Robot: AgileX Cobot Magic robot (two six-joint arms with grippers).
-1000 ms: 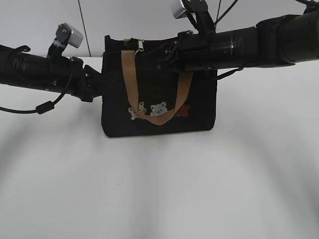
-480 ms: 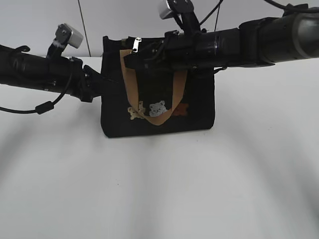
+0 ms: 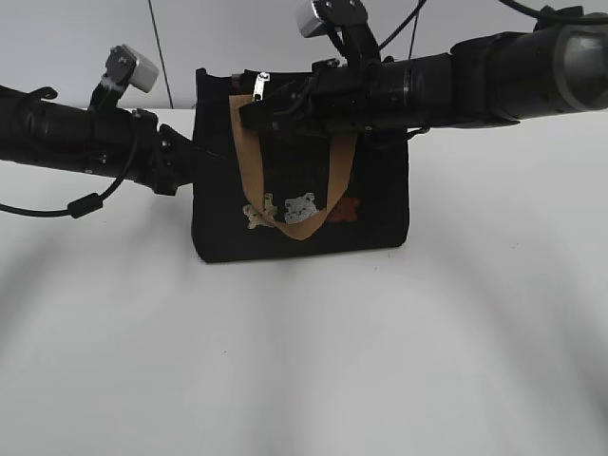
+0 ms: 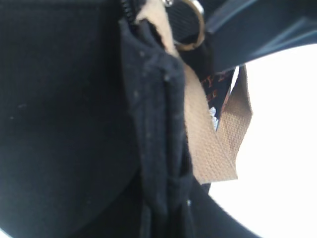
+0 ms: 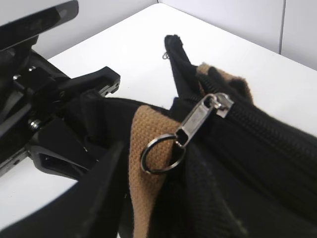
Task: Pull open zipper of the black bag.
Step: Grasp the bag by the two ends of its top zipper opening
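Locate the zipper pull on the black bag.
The zipper pull hangs at the black bag's top edge near its left end in the exterior view, its ring against the tan handle.

Bag (image 3: 380, 204) standing on the table (image 3: 304, 361), toward 12 o'clock. Zipper (image 3: 259, 87) on the bag's top edge at 11 o'clock. Left arm (image 3: 85, 142) at 9 o'clock of the bag, right arm (image 3: 456, 85) at 2 o'clock.

From my remote station: even, bright overhead light washes the white surface (image 3: 304, 361), casting soft grey shadows. My left wrist feed is blurred close-up, overexposed toward 3 o'clock.
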